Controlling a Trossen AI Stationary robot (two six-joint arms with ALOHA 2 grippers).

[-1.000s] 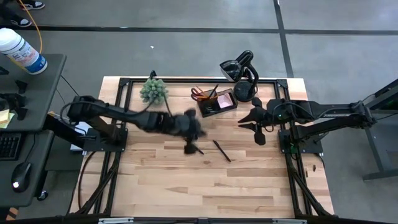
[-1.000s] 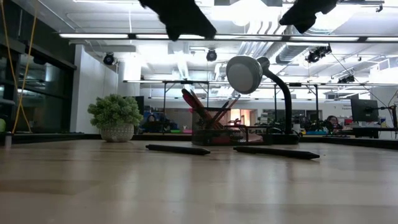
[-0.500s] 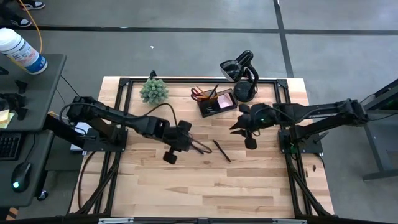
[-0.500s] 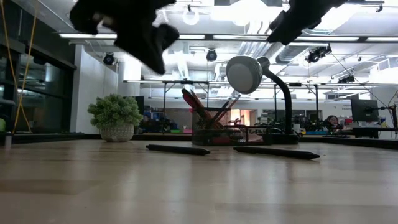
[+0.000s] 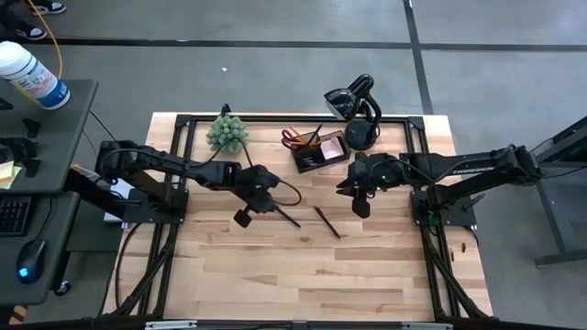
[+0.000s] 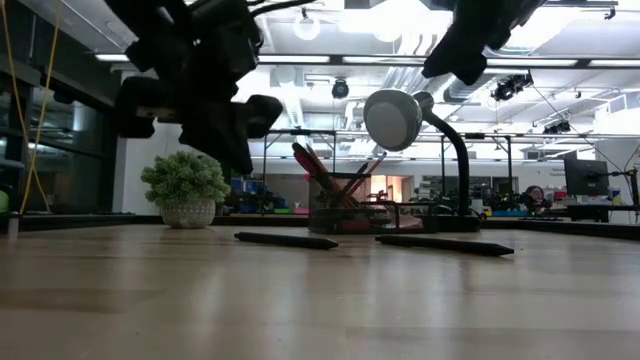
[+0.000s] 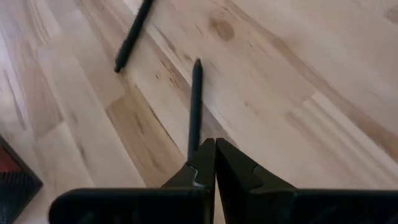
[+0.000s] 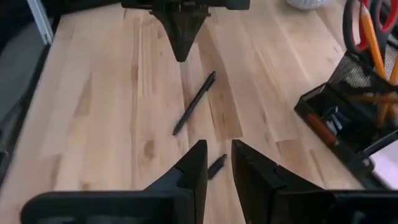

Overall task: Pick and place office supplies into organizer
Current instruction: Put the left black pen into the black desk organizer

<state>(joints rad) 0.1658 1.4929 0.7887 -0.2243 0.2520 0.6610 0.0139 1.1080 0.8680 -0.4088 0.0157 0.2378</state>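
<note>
Two black pens lie flat on the wooden table, one [image 5: 287,218] just below my left gripper and another [image 5: 327,223] to its right. My left gripper [image 5: 271,203] hovers above the first pen [image 7: 194,106] with its fingers shut and nothing between them; in the low view it [image 6: 238,160] hangs clear of the tabletop. My right gripper [image 5: 344,183] is higher up [image 6: 455,60], open by a narrow gap [image 8: 215,163] and holding nothing. The black organizer [image 5: 319,149] at the far middle holds red-handled scissors [image 8: 364,25] and orange pencils.
A green plant [image 5: 227,134] stands at the far left. A black curved-neck lamp [image 5: 358,108] is right of the organizer. Bare wood stretches toward the near edge. The table's black frame rails run along its left and right sides.
My left gripper has come down toward the table, rolling at the wrist, and now hangs over the left pen. My right gripper has moved toward the table's left edge and sunk a little. Both pens have stayed in place.
</note>
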